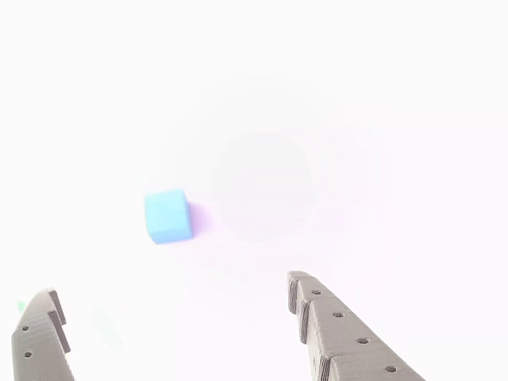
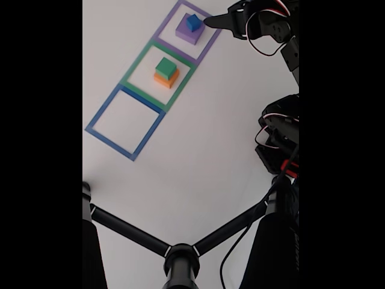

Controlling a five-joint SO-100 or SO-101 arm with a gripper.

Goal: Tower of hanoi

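Observation:
In the fixed view a small blue cube [image 2: 193, 22] sits on a larger purple block [image 2: 188, 34] inside the purple taped square [image 2: 165, 33]. A green cube [image 2: 166, 67] rests on an orange block [image 2: 165, 80] inside the green taped square [image 2: 137, 68]. The blue taped square [image 2: 99, 117] holds nothing. My gripper [image 2: 210, 22] hovers just right of the purple stack. In the other view, which is washed out, the blue cube [image 1: 167, 216] lies ahead of my gripper [image 1: 173, 286], whose grey fingers [image 1: 341, 333] stand wide apart with nothing between them.
The arm's base and cables [image 2: 280, 138] occupy the right side of the fixed view. A black tripod [image 2: 180, 256] spreads across the bottom. White tabletop [image 2: 198, 138] lies between the squares and the arm.

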